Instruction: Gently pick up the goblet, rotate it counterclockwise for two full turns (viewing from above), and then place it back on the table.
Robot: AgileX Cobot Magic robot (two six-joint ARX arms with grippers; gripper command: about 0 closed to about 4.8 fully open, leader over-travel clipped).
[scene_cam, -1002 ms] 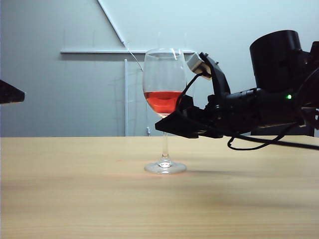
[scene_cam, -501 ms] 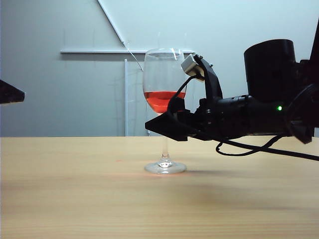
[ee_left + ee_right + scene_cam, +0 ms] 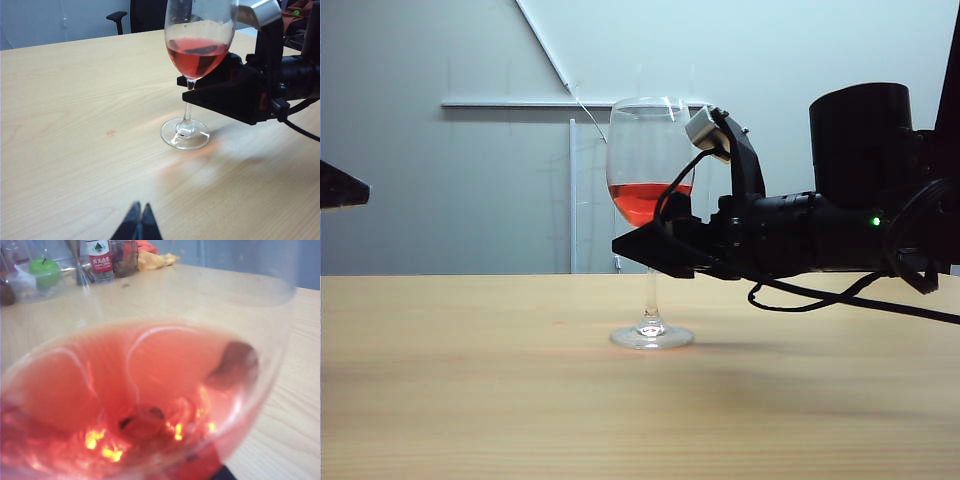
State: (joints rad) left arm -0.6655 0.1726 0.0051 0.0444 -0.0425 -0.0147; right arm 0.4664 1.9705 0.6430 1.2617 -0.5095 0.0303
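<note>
While the goblet stands upright at the centre of the exterior view, its long axis runs straight up from the round foot on the counter to the open rim, with red liquid low in the bowl. From the right of the frame the right claw reaches in level, its dark tip at the base of the bowl where the stem begins — whether it touches the glass cannot be told, nor how wide its jaws stand. At the left edge, mid-height, a dark piece of the left arm shows.

Seen from the left wrist, the goblet is in the upper middle of the frame, foot flat on the counter. One dark finger of the right claw passes in front of the stem just under the bowl, and another shows through the liquid behind. At the bottom edge the left claw has its tips pressed together, well apart from the glass.

Filling the right wrist view, the goblet hides the claw. In the upper left stands a bottle with a red label; its large writing reads 农夫山泉.
</note>
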